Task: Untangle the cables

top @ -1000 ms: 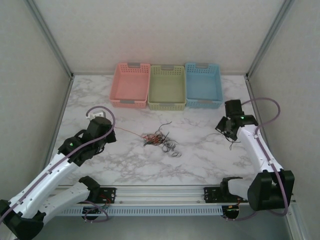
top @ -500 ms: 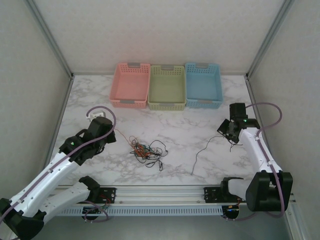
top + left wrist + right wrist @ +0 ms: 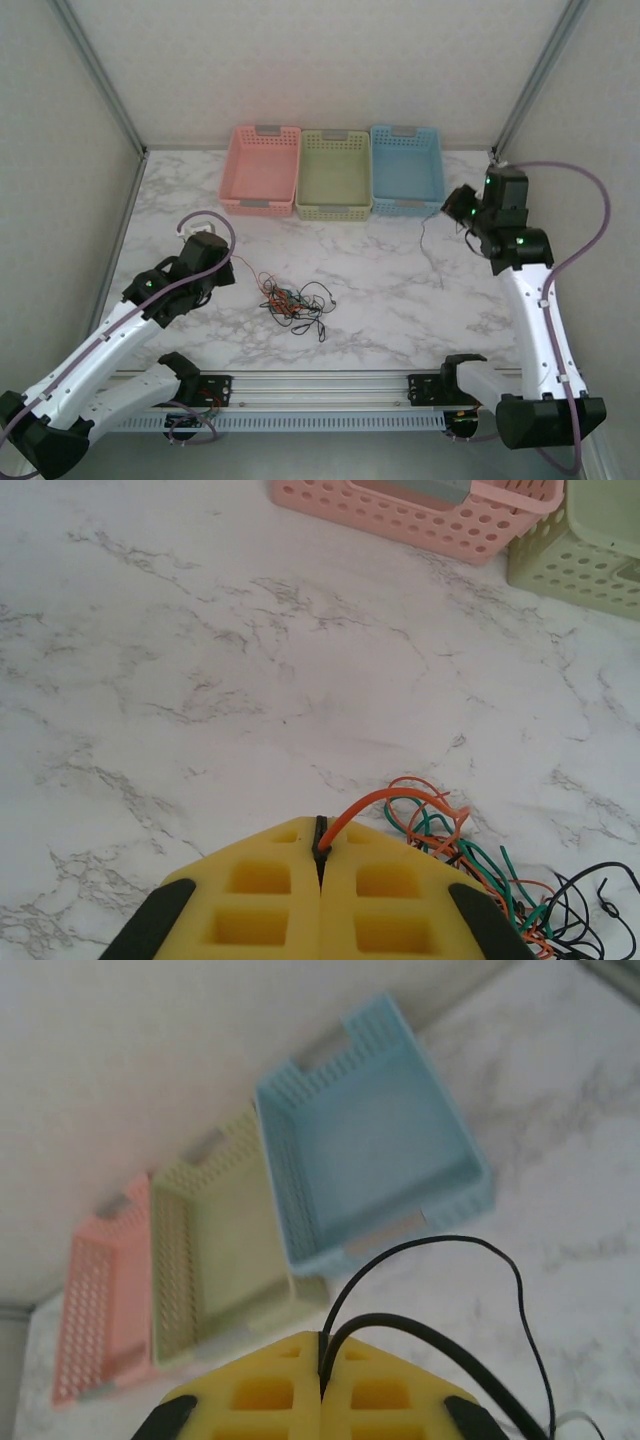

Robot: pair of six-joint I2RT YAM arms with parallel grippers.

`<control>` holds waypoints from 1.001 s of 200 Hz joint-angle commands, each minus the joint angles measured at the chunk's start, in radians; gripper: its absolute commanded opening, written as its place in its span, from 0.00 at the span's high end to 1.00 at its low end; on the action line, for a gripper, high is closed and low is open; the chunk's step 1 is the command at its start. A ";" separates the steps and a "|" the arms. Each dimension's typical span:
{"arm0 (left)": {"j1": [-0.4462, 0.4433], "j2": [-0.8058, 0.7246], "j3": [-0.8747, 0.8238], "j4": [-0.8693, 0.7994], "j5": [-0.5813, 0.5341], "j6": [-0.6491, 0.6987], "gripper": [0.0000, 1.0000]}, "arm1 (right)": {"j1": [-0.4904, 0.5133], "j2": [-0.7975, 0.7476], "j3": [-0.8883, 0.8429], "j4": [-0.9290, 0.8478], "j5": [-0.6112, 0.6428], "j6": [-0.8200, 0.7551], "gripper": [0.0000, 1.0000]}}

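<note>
cables (image 3: 295, 300) just beside left tool (image 3: 231, 269)

I work in a lab test cell rather than a home. My marble-patterned table (image 3: 400, 320) is boxed in by plain pale panels (image 3: 320, 60) held in metal corner posts (image 3: 100, 75). I am bolted to an aluminium rail (image 3: 320, 392) at the near edge, and three plastic baskets (image 3: 335, 175), pink, green and blue, stand in a tidy row at the back.

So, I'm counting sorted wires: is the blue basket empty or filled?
Empty. The blue basket shows a bare floor in the right wrist view; the black cable is pinched in the shut right gripper, outside it.
</note>
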 commanded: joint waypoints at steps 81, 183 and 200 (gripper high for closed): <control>0.000 0.044 -0.003 0.028 0.042 0.017 1.00 | 0.056 0.659 0.667 0.188 0.283 0.147 1.00; 0.000 0.067 -0.003 0.036 0.056 0.024 1.00 | 0.102 1.245 1.355 -0.074 0.391 0.103 1.00; 0.000 0.067 -0.003 0.036 0.054 0.024 1.00 | 0.111 1.251 1.257 -0.028 0.346 0.101 1.00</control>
